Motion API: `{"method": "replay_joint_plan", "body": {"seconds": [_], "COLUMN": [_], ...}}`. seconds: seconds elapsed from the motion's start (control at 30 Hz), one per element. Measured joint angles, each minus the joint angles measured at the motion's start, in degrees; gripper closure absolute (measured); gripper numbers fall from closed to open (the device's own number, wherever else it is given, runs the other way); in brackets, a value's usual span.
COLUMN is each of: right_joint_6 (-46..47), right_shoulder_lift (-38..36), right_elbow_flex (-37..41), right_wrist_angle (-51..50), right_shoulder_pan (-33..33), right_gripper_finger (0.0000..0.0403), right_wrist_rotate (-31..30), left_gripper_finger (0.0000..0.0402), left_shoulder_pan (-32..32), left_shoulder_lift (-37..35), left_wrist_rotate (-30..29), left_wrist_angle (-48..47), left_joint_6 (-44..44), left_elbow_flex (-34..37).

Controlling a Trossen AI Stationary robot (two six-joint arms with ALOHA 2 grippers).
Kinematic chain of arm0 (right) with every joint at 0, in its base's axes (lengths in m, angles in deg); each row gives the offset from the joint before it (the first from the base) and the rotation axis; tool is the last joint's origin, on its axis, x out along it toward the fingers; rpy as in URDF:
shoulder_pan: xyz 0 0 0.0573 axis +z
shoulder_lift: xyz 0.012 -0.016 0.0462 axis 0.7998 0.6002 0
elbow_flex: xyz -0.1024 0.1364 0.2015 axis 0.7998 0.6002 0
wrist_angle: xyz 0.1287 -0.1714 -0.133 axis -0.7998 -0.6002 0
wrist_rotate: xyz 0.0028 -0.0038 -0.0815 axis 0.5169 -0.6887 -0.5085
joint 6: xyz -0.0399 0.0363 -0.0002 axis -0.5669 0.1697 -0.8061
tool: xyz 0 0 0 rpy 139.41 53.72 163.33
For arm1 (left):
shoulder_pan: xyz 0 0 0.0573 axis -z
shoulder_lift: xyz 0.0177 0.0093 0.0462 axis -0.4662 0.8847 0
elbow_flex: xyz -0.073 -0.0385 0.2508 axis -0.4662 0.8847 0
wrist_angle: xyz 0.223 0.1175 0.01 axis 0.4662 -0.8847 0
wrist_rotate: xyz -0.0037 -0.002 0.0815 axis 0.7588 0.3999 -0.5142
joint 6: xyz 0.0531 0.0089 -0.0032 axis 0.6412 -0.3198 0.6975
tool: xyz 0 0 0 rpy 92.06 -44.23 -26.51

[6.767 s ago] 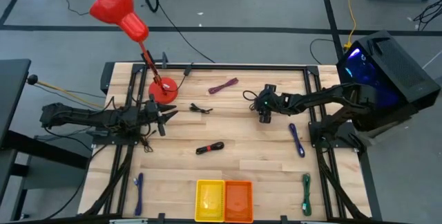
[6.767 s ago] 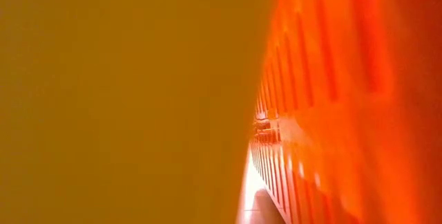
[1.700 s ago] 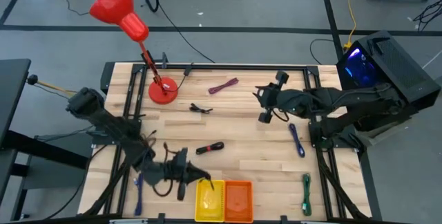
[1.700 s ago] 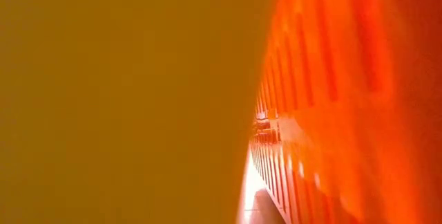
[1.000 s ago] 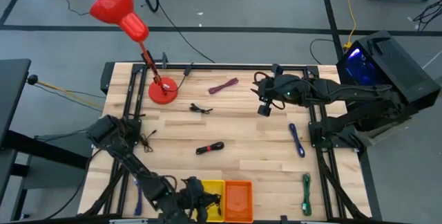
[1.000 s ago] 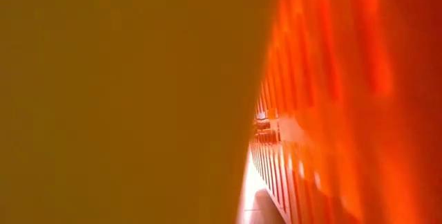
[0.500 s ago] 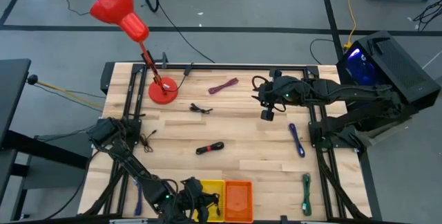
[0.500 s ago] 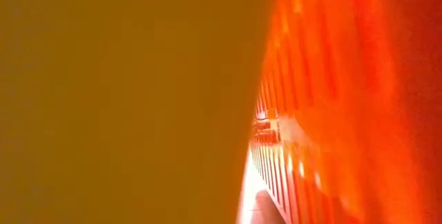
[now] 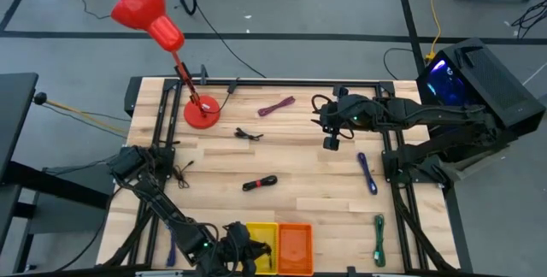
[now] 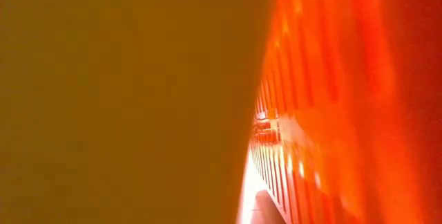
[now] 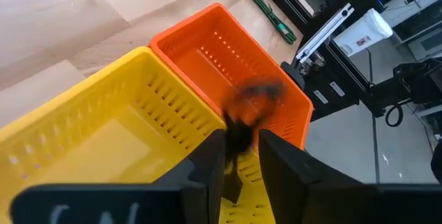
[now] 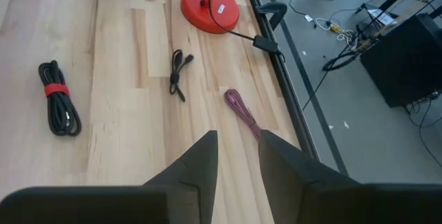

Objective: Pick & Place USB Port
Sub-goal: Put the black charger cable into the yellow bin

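My left gripper [image 9: 248, 248] hangs over the yellow bin [image 9: 254, 226] at the table's near edge, beside the orange bin [image 9: 295, 243]. In the left wrist view it [image 11: 240, 148] is opening and letting go of a black cable [image 11: 239, 131], above the wall between the yellow bin [image 11: 103, 134] and the orange bin [image 11: 207, 51]. The cable's free end is blurred. My right gripper [image 9: 332, 143] waits near the table's far right, narrowly open and holding nothing; its fingers [image 12: 200, 162] point toward the maroon cable. My left gripper releases the black cable [image 11: 238, 141] from between its two fingers, from above, pointing down into the bins. The cable is lifted clear. Its loose end [image 11: 255, 94] hangs past the fingertips over the orange bin's wall; which part of the cable was held cannot be told.
A black cable with a red band [image 9: 259, 183], a small black cable [image 9: 248, 133], a maroon cable [image 9: 276, 105], two blue cables [image 9: 367, 173] [image 9: 172, 230] and a green cable [image 9: 379, 238] lie on the table. A red lamp's base [image 9: 202, 111] stands far left. The bins' walls fill the low view.
My left gripper has moved from the table's left side to over the yellow bin at the near edge. My right gripper has risen.
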Motion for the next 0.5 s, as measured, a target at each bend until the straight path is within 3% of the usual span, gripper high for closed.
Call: {"method": "replay_joint_plan", "body": {"seconds": [0.17, 0.3, 0.4, 0.5], "right_joint_6": [0.0, 0.01, -0.76, -1.23], "right_shoulder_lift": [0.0, 0.0, 0.0, -0.02], "right_elbow_flex": [0.0, 1.96, 5.33, 8.91], "right_wrist_angle": [0.04, 2.77, 5.7, 8.83], "right_shoulder_pan": [0.0, 0.0, 0.0, 0.0], "right_gripper_finger": [0.0295, 0.0295, 0.0295, 0.0295], "right_wrist_rotate": [0.0, 0.0, 0.0, 0.01], "left_gripper_finger": [0.0299, 0.0305, 0.0311, 0.0318], "left_shoulder_pan": [-0.02, -0.02, -0.54, -1.54], "left_shoulder_lift": [-0.02, -0.21, -1.71, -4.26], "left_wrist_rotate": [-0.19, -4.22, -5.65, -6.04], "left_wrist_angle": [-0.05, -0.15, -3.23, -12.01], "left_joint_6": [1.71, 6.23, 9.45, 10.91], "left_elbow_flex": [0.0, 0.02, 0.02, 0.02]}}
